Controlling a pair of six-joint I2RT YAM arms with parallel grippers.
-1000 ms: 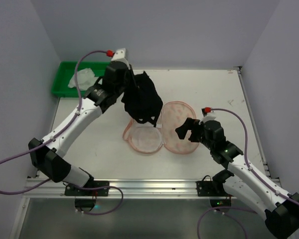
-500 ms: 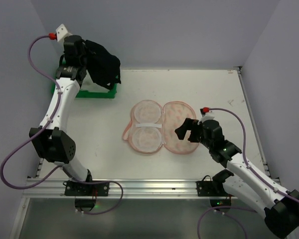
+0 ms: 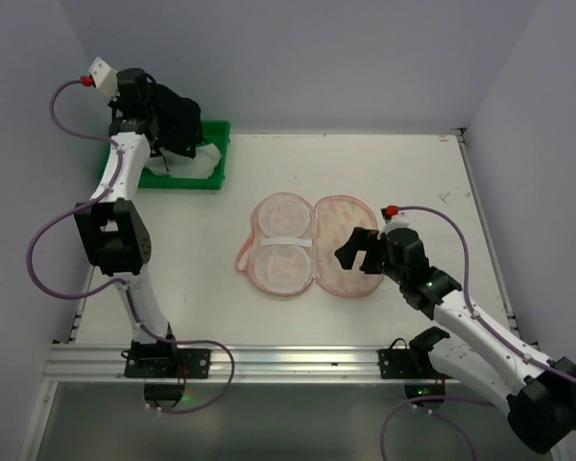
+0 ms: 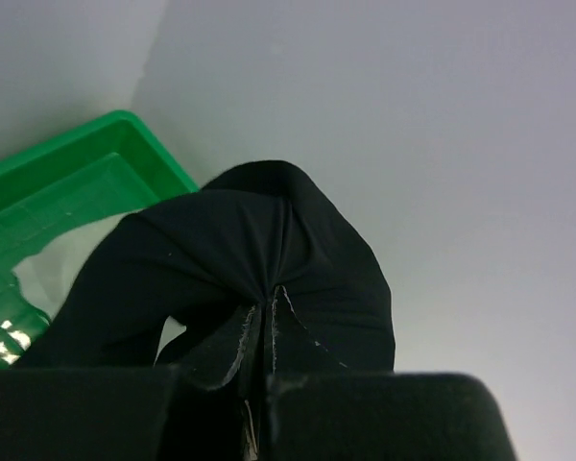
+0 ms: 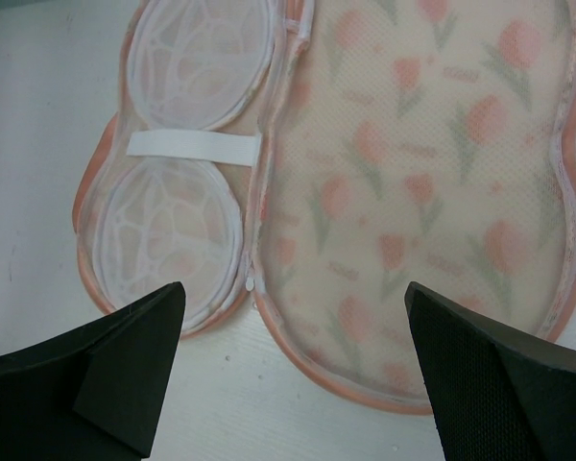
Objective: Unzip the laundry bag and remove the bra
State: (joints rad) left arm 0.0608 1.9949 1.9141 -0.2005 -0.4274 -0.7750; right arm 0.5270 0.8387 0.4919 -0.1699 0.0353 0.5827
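Your left hand [image 3: 142,96] is clamped shut on the bra [image 3: 182,125]. The left wrist view shows the black fabric pinched between the two pads [image 4: 77,413] and bunching out ahead of them. That arm is raised and reaches to the far-left corner of the worktop [image 3: 442,173], so the bra hangs up off the worktop over the green tray [image 3: 218,152], well apart from the laundry bag [image 3: 312,245]. There is something white and crumpled in the tray [image 3: 187,165], and I can't tell what it is.

The laundry bag is unzipped and lies flat open mid-worktop, both halves side by side and joined down the middle. The left half is pale mesh [image 5: 192,144] with two round cup shapes and a white strap [image 5: 194,145] across them. The right half is cream with a pink-orange flower print [image 5: 413,182], and a pink rim runs round both. No bra is inside.

Your right hand [image 3: 357,250] is spread wide and holds nothing. The right wrist view shows both fingers [image 5: 125,355] far apart, with the bag's near edge between them. It sits over the printed half, and it doesn't touch the fabric.
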